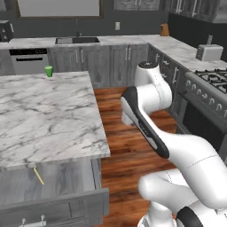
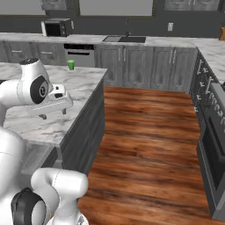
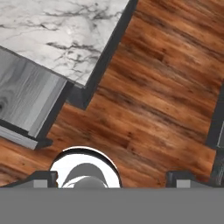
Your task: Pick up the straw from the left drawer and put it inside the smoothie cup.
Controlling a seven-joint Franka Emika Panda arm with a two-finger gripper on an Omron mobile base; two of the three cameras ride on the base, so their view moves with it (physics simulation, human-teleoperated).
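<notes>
Straw (image 1: 38,176) lies flat in the open left drawer (image 1: 66,186), near left, under the marble desk (image 1: 48,119) edge. Smoothie cup (image 1: 48,71) stands upright at the desk's far edge, well apart from the straw. Hand (image 3: 111,178) hangs over the wood floor (image 3: 162,96) right of the desk corner, fingers (image 3: 43,178) spread wide, holding nothing.

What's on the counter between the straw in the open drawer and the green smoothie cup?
Nothing: in the left base view, bare marble counter runs from the straw in the left drawer up to the smoothie cup at its far edge.
</notes>
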